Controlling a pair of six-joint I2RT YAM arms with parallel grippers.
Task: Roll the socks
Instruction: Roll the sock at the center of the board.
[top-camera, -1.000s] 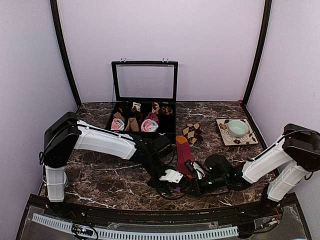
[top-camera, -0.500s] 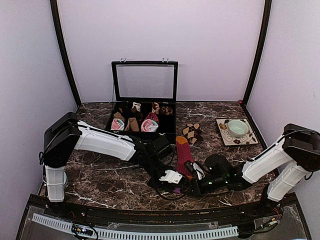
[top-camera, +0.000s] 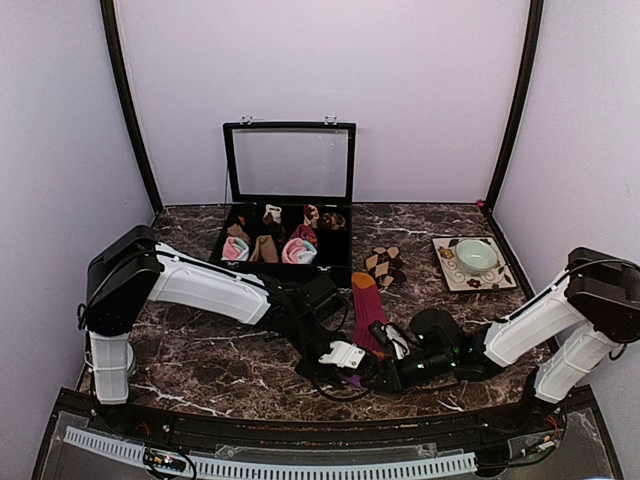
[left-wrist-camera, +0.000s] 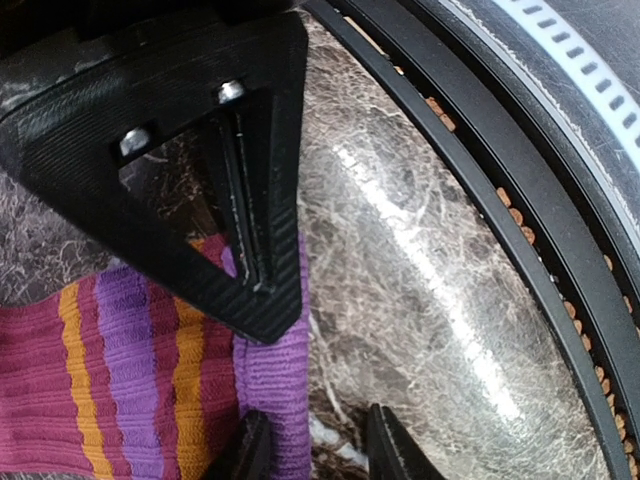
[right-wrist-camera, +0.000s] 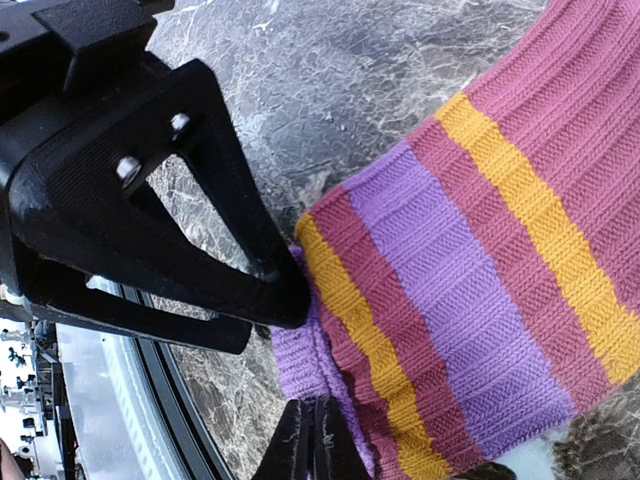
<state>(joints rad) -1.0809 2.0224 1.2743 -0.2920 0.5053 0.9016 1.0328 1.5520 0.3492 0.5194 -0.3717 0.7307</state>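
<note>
The worktop (top-camera: 200, 350) carries the magenta sock (right-wrist-camera: 480, 250), laid out long beyond the 2 end effectors. The right end effector (right-wrist-camera: 312, 440) is clamped on its purple cuff (right-wrist-camera: 298, 368), probably to start the roll. The left end effector (left-wrist-camera: 318, 450), narrowly parted, straddles the cuff's edge alongside.

a black compartment box (top-camera: 338, 264) with raised lid (top-camera: 290, 162) holds small sock rolls (top-camera: 298, 251), near a patterned plate (top-camera: 447, 273) bearing a green bowl (top-camera: 476, 256), on the marble table (top-camera: 200, 350).

Right tool (right-wrist-camera: 312, 432) closed at striped sock (right-wrist-camera: 480, 270) purple cuff edge.
</note>
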